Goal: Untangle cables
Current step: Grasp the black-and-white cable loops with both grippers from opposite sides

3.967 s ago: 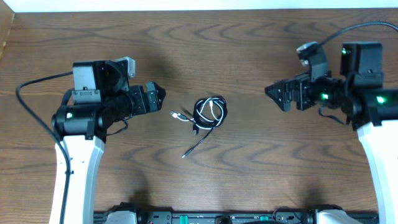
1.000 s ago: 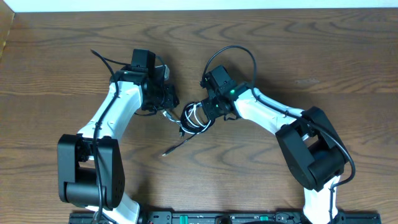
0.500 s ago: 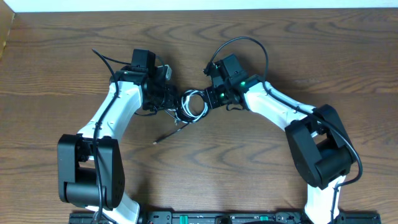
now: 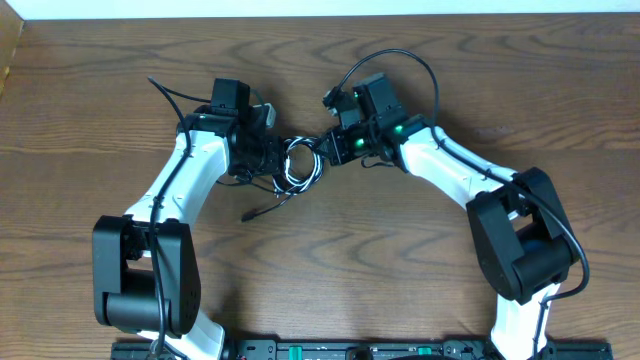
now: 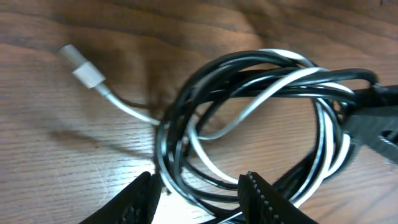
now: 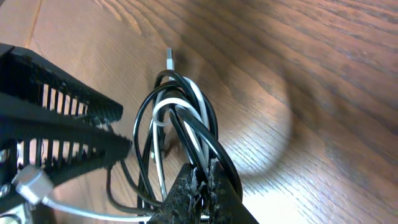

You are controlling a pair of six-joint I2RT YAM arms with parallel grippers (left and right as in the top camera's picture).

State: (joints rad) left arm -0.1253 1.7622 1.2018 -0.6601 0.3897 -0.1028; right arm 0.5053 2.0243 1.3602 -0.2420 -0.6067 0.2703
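Close in: cables (image 5: 329, 137), thin round cords with smooth jackets, black and white, wound together in one loose coil over the table (image 5: 74, 155). Straddling the near rim of that coil, left gripper (image 5: 198, 186), black ribbed fingers spread and released, strands running through the gap. Out to one side, a white cord end with a boxy white plug (image 5: 84, 67).

At the opposite rim, right gripper (image 6: 202, 182) clenched on the cables, rough black fingertips pressed together over several strands. Beyond them, a small metal tip (image 6: 169, 59) poking out past the coil.

From above: coil between the two grippers, near the table's middle, toward the far side. One black tail (image 4: 262, 210) trailing to the near left.

Dark brown wood-grain top, smooth, faintly shiny. White arms (image 4: 190, 185) with black joints, green lights (image 4: 400, 128) on the right one. Pale strip (image 4: 320, 8) past the far edge.
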